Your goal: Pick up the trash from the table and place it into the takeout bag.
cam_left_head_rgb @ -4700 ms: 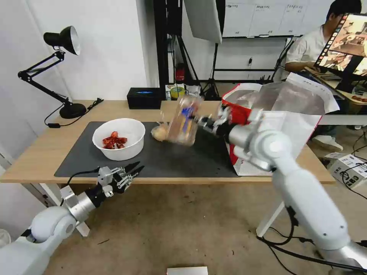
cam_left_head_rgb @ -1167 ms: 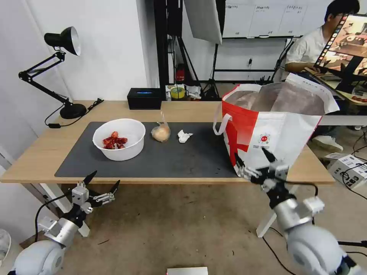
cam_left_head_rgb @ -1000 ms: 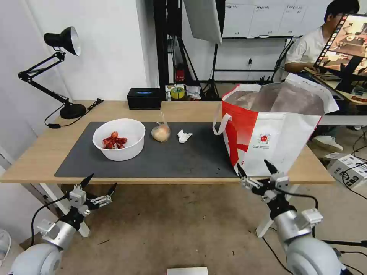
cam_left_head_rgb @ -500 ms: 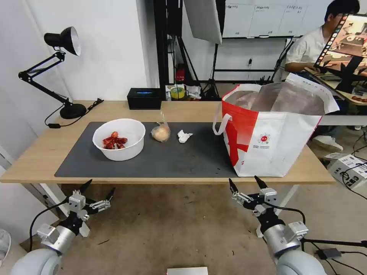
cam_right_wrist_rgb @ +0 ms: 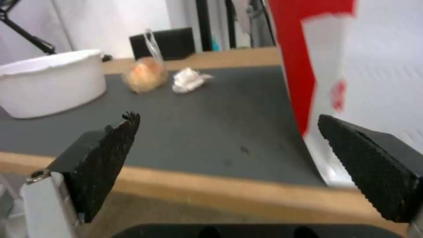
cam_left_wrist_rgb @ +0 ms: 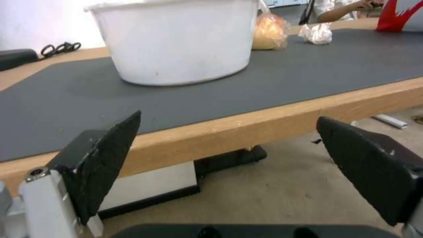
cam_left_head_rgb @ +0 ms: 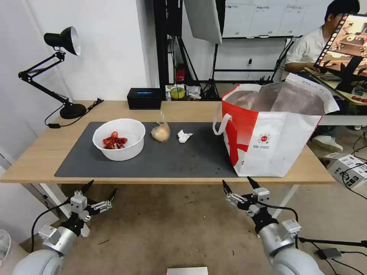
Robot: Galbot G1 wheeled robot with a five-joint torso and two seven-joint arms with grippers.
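Below the front edge of the table, the right gripper hangs with its fingers spread wide and nothing between them. It has moved left at nearly the same height since half a second ago, when its tips were about as near the table edge, and is lower than a second ago, when they overlapped the foot of the takeout bag. The bag now stands above and just to the outer side of this gripper, upright on the table with its foil mouth open. The left gripper also hangs under the table edge, released and empty, barely lower than before. Above and beyond it on the dark mat sits the white bowl with red scraps. Farther across, between the two grippers and well beyond both, lie the small knotted bag and, just beside it toward the takeout bag, the crumpled tissue. All three are where they were a second ago.
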